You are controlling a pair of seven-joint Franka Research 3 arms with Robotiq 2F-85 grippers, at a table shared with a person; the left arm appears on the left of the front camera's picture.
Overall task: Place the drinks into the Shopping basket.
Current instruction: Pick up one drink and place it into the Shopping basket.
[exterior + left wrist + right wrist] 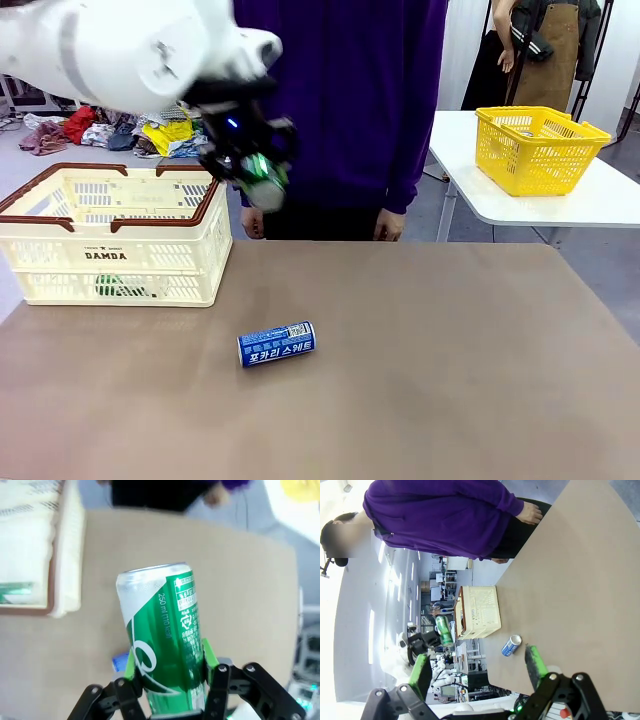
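You had the left gripper clamped on a green-and-silver metal drink can just right of the cream slotted plastic basket at frame left, one green can apparently already inside; the blue lettered can lay untouched at lower centre, right gripper agape and empty.

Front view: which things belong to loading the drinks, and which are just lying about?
Job: green can in the left gripper; blue can lying on the table; Shopping basket.
Lying about: yellow basket on the side table; clothes pile behind.
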